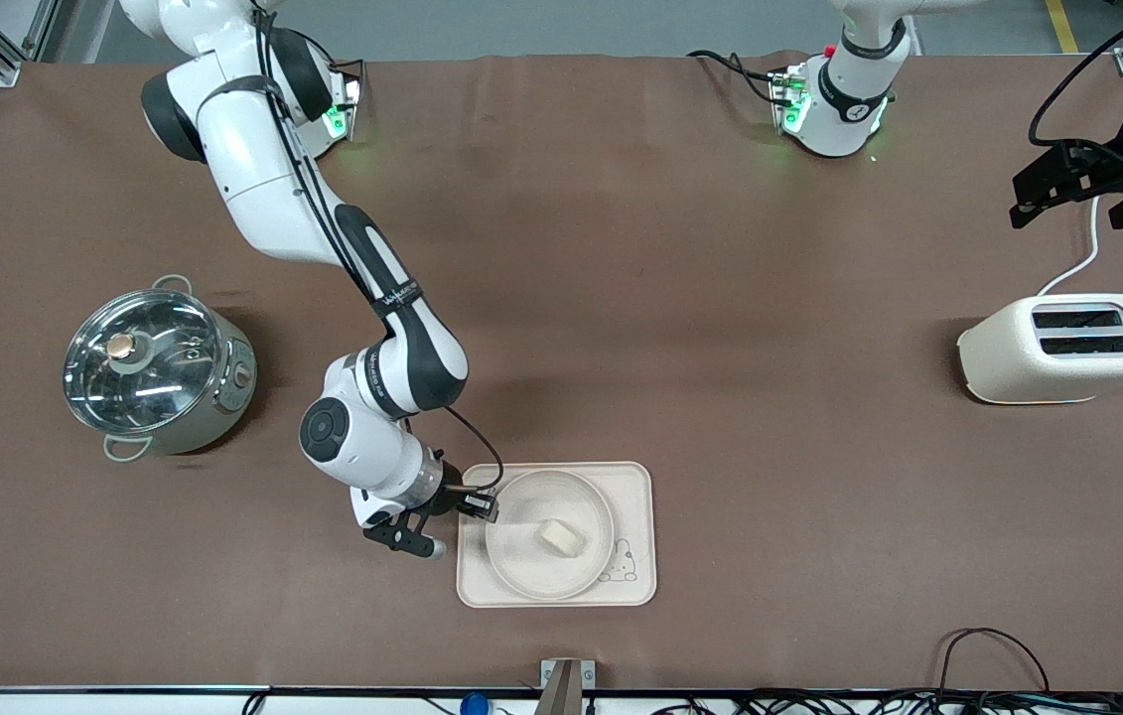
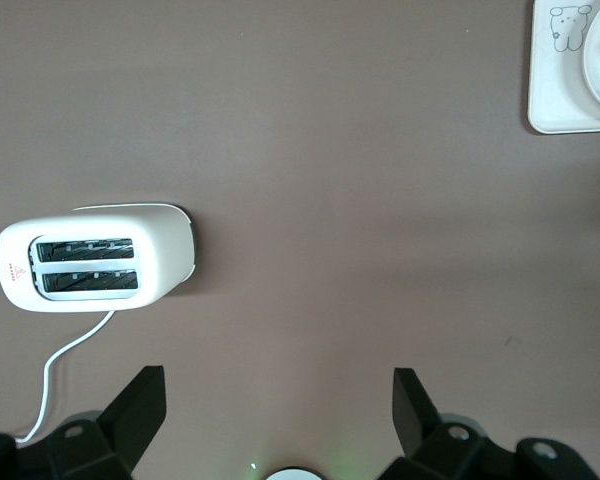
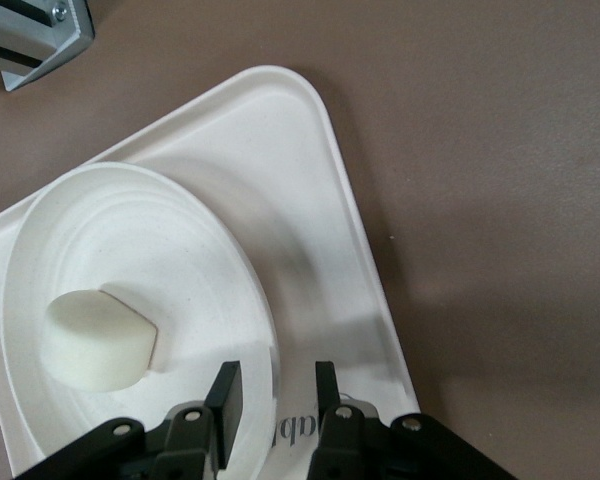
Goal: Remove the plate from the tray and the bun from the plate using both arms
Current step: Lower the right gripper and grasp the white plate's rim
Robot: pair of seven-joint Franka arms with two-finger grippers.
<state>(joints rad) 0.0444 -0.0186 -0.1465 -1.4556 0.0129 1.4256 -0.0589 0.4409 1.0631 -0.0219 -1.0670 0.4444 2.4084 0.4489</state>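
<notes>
The round cream plate (image 1: 521, 561) lies on the rectangular tray (image 1: 635, 497), near the front camera. The pale bun (image 1: 561, 537) lies in the plate. My right gripper (image 1: 482, 508) is low at the plate's rim, at the end toward the right arm. In the right wrist view its jaws (image 3: 278, 395) are open and straddle the rim without gripping it. One finger is inside the plate (image 3: 130, 230), where the bun (image 3: 95, 340) lies, and one is over the tray (image 3: 280, 160). My left gripper (image 1: 1067, 184) waits open and empty (image 2: 277, 410), high over the table near the toaster.
A cream toaster (image 1: 1062, 348) with its white cord stands toward the left arm's end and shows in the left wrist view (image 2: 95, 257). A steel pot with a glass lid (image 1: 159, 367) stands toward the right arm's end. A metal bracket (image 1: 566, 680) sits at the table's front edge.
</notes>
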